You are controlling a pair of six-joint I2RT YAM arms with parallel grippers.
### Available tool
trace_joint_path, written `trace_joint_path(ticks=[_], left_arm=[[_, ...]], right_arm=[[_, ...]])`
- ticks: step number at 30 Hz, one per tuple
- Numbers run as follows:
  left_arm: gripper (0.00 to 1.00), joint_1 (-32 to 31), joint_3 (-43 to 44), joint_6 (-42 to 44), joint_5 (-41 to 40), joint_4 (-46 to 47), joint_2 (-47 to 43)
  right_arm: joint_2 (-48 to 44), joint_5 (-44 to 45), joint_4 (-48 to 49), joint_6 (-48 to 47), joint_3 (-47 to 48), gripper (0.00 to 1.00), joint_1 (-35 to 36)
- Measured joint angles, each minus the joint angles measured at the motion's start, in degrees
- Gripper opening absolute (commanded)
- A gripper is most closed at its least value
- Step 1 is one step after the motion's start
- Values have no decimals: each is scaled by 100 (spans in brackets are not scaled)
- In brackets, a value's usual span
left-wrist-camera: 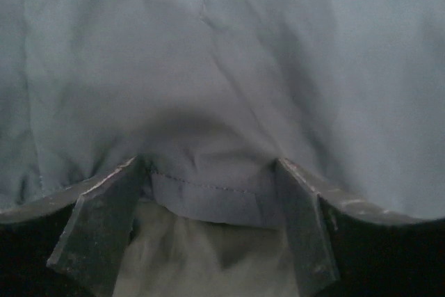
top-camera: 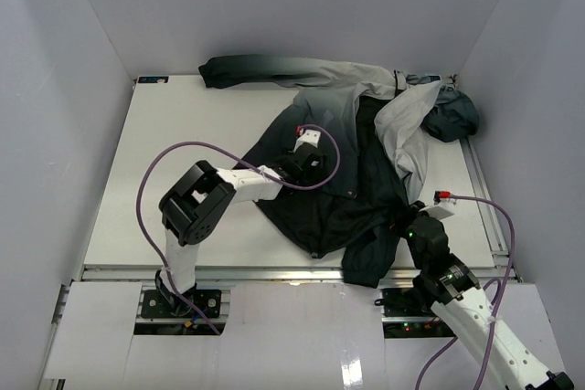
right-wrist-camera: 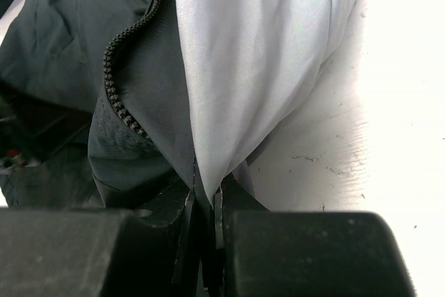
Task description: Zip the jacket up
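**White table, grey walls, one rumpled jacket between two arms**

Plain pale-grey walls [top-camera: 274, 6] box in a flat white table [top-camera: 183, 134], smooth and matte, with scuffs and small scratches showing in the right wrist view. Sprawled across its middle and far right lies the large hooded fabric jacket [top-camera: 356, 162], light grey fading to dark charcoal, unzipped and heaped in soft folds. One long sleeve [top-camera: 265, 70] stretches along the far edge, and a dark bunched lump [top-camera: 452, 116] sits at the far right corner. The near hem reaches almost to the table's front edge.

At the jacket's near right edge, the right gripper [right-wrist-camera: 207, 199] is clamped on the cloth: its black fingers pinch a fold of smooth light-grey shell just beside a dark, woven strip carrying black zipper teeth [right-wrist-camera: 115, 81], which curve away in a chunky, toothed line.

Over the charcoal middle, the left gripper [left-wrist-camera: 208, 172] stands with its jaws spread wide. A stitched hem of bluish-grey fabric lies in the gap, unpinched, with creased cloth filling that view.

Purple cables [top-camera: 155, 171] loop from both arms.
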Motion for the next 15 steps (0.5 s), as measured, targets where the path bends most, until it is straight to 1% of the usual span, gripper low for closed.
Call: trace_joint_path(ticks=[2, 3, 5, 7, 9, 12, 15], left_arm=[[19, 107, 103, -32, 10, -53, 81], [10, 178, 95, -64, 45, -80, 73], [1, 392, -104, -187, 94, -17, -51], [0, 664, -562, -362, 129, 28, -417], [0, 1044, -1252, -588, 196, 130, -999], [0, 1648, -2354, -911, 297, 168, -2230], [0, 1974, -3011, -1222, 366, 218, -3344]], right_arm=[[-29, -38, 0, -34, -46, 11, 0], [-20, -45, 11, -50, -65, 9, 0], [56, -43, 52, -107, -92, 8, 0], [235, -41, 166, -180, -96, 8, 0], [505, 1, 360, -240, -95, 8, 0], [1120, 102, 660, -335, -53, 8, 0], [2093, 127, 981, -460, 220, 8, -4]])
